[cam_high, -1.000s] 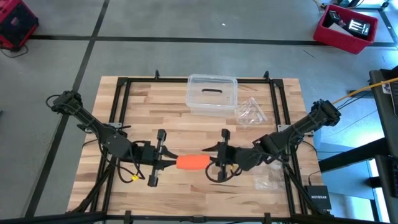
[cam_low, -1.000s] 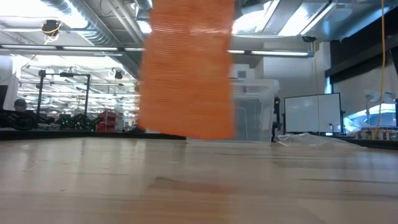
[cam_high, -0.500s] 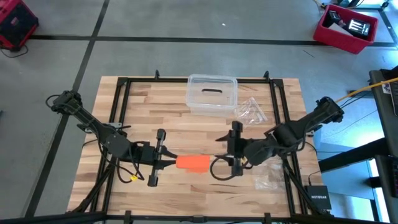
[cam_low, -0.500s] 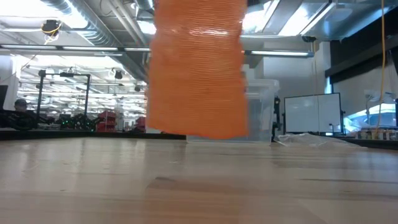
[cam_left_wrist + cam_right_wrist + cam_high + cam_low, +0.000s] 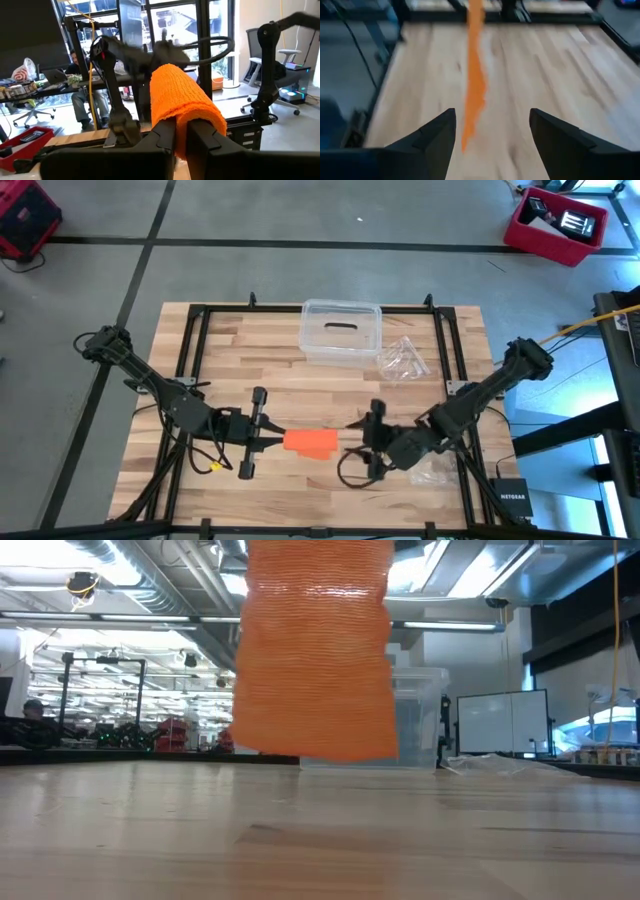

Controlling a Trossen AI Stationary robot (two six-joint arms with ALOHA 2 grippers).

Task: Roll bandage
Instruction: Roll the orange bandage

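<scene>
Between both arms, ribbed orange bandage, left hand clamping it

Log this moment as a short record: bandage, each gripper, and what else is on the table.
bandage: orange, held above the table, hanging free in the low view
left gripper: shut on one end of the bandage
right gripper: open, beside the bandage's other end, not touching it
table: wood
box: clear plastic, at the table's far edge
bags: crinkled clear plastic, right of the box
</scene>
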